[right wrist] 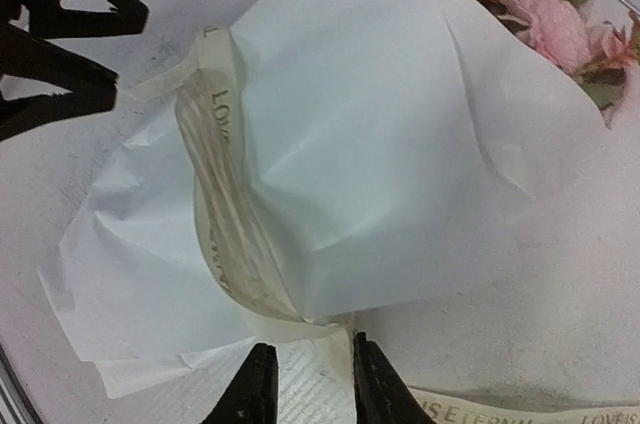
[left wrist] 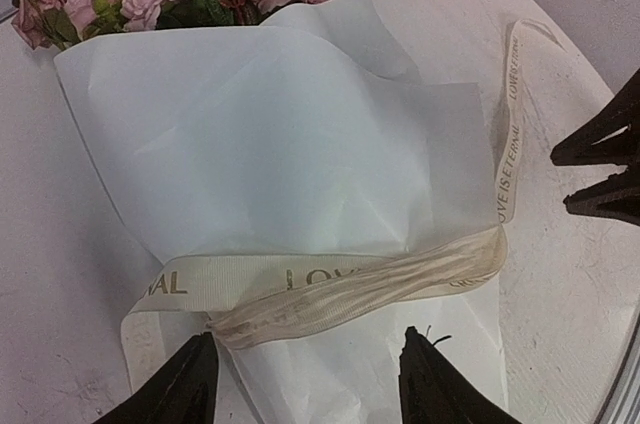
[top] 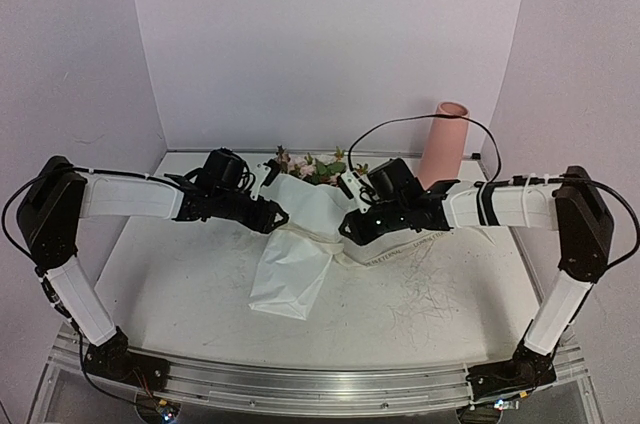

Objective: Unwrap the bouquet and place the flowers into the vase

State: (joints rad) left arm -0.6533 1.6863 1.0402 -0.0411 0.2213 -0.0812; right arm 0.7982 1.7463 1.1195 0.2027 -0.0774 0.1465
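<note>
Left pincer (left wrist: 308, 336) gapes astride ribbon (left wrist: 350, 279); right pincer (right wrist: 312, 344) narrow around it, grip unclear; bouquet (top: 300, 224) points blooms twelve o'clock.

Both arms are built of black joint housings and links wrapped in white sleeves. The left arm (top: 125, 197) has a boxy black elbow with a thin black left cable (top: 6, 222) looping beside it. The right arm (top: 505, 206) wears a black band round its forearm sleeve, and a black right cable (top: 420, 120) arches from its wrist. Both have black bases bolted to a silver rail (top: 320, 382), with thin coloured wires by the left base. The fingers (left wrist: 185, 389) are black, flat-sided and taper to blunt points.
</note>
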